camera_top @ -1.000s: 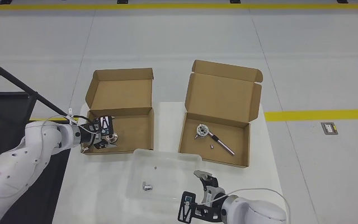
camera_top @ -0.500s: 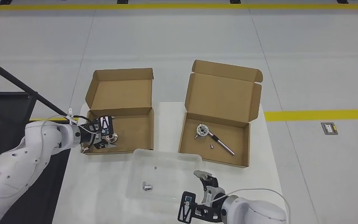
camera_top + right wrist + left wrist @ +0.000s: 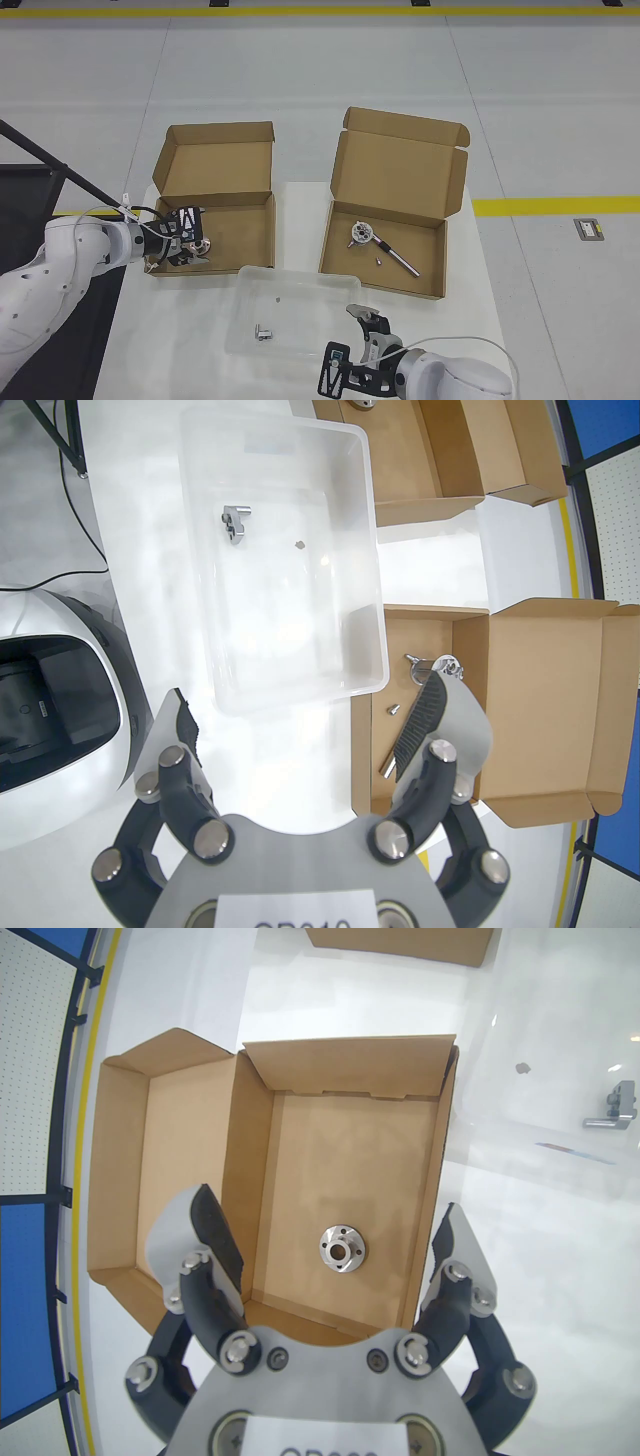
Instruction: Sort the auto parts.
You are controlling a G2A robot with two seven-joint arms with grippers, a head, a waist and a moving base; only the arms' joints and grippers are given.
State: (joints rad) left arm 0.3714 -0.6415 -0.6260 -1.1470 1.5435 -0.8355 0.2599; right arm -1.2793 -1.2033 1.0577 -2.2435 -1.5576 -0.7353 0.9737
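a white table (image 3: 180,320) carries 3 containers. 2 are open cardboard boxes set side by side on its far half, well apart, with a strip of bare tabletop between them. the left cardboard box (image 3: 245,235) sits near the table's left edge, its lid folded back and standing up at the far side. the right cardboard box (image 3: 430,240) is turned slightly, its lid also raised at the far side. a clear plastic bin (image 3: 310,310) lies on the near half, in front of the gap, its far corners just beside the near walls of both boxes.
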